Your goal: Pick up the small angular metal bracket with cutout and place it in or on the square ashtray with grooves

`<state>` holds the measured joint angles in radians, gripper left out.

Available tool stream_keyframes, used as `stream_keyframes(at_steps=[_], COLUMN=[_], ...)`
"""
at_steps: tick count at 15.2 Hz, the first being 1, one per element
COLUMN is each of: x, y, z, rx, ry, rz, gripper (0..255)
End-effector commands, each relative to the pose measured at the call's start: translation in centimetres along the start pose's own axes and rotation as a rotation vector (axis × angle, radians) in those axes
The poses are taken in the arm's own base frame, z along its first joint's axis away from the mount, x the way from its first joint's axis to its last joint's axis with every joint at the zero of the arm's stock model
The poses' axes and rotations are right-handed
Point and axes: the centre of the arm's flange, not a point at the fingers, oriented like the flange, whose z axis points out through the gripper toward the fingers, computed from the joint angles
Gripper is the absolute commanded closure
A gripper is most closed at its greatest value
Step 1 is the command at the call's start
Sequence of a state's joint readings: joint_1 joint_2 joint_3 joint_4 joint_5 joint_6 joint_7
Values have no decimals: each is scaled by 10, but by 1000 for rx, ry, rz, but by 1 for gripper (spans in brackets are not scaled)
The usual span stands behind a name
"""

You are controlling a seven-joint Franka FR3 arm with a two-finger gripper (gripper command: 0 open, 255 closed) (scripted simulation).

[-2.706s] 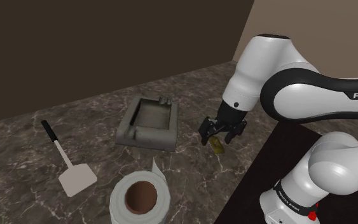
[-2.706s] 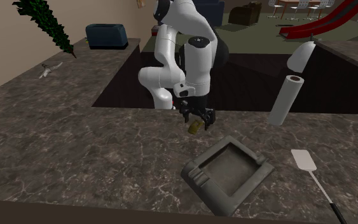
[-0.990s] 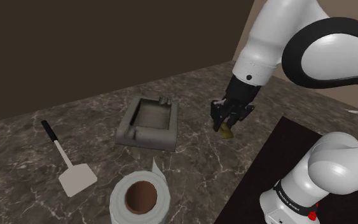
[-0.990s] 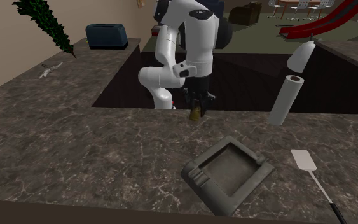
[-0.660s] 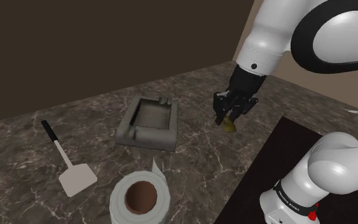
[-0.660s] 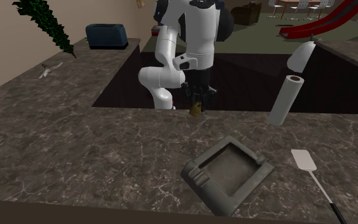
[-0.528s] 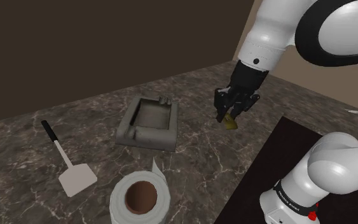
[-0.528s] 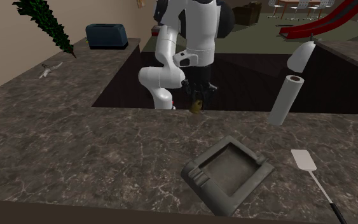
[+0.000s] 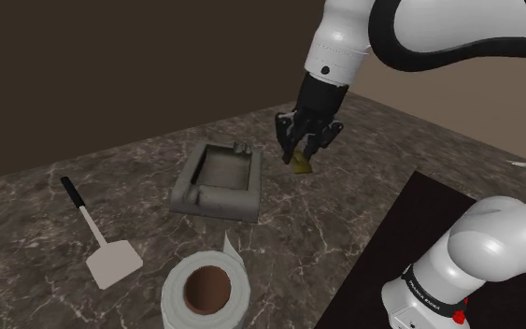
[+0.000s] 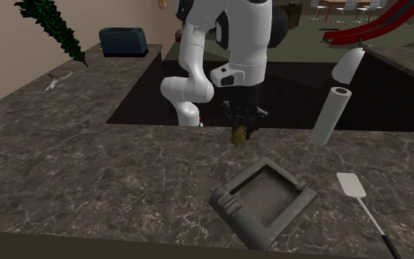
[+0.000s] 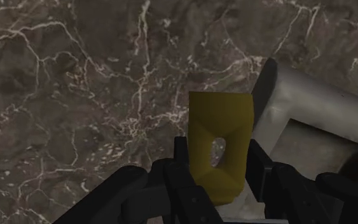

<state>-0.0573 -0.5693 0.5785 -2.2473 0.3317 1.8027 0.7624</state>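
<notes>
- Shoulder view: a dark marbled desk (image 9: 289, 234) with pale veins runs across the picture, and the dark stand (image 9: 387, 252) sits at the lower right.
- White arm (image 9: 419, 37) (dark at the joints) arches from the stand up and over toward the shoulder view's left, with its wrist pointing down at the desk.
- Grey square ashtray (image 9: 219, 178) with grooved rims lies flat on the desk; in the second exterior view (image 10: 265, 199) it sits nearer the camera than the arm.
- White paper roll (image 9: 205, 292) with a brown core stands at the shoulder view's bottom edge.
- Pale spatula (image 9: 102, 245) with a thin black-tipped handle lies flat, well apart from the ashtray at the shoulder view's left.
- Black claw (image 9: 305, 150) hangs above the desk just beside the ashtray's right corner; in the wrist view (image 11: 217, 175) its two fingers are clenched on the bracket's sides.
- Small yellow bracket (image 9: 301, 164) with an oval cutout (image 11: 219, 149) is gripped in the claw, off the desk, beside a corner of the ashtray (image 11: 311, 121) and not over its hollow; it hangs below the fingers in the second exterior view (image 10: 240, 135).
</notes>
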Motion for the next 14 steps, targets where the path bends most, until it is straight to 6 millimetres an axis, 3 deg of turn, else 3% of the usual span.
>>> stream_keyframes(at_steps=[1,11,14], x=[16,91,91], y=[-21,-126,-125], z=[-1,1,17], rx=[2,2,2], ry=[0,0,0], rz=[0,0,0], gripper=[255,255,255])
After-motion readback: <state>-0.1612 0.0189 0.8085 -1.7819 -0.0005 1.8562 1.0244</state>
